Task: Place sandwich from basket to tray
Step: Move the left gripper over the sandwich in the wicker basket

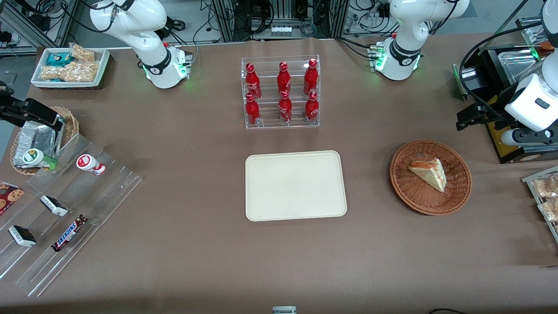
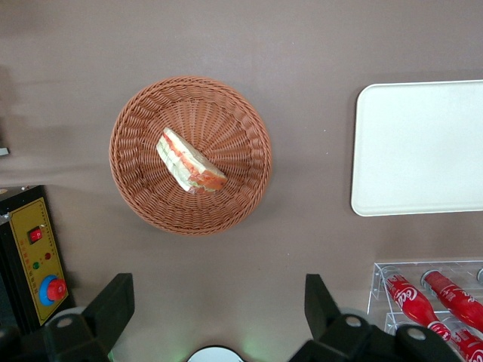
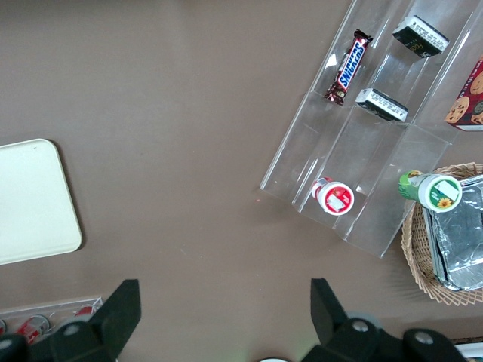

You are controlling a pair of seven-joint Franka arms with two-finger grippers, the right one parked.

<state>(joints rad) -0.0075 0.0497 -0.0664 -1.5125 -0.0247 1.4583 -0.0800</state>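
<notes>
pincer spread wide, high above wicker basket; sandwich lies slanted, off-axis grasp may squash wedge.

Six red cola bottles — upright in a clear rack.

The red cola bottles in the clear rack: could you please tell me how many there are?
6 red cola bottles stand in the clear rack: three on the upper step, three on the lower, farther from the front camera than the tray. None seem hidden. The tool hangs open above the table beside the basket.
</notes>
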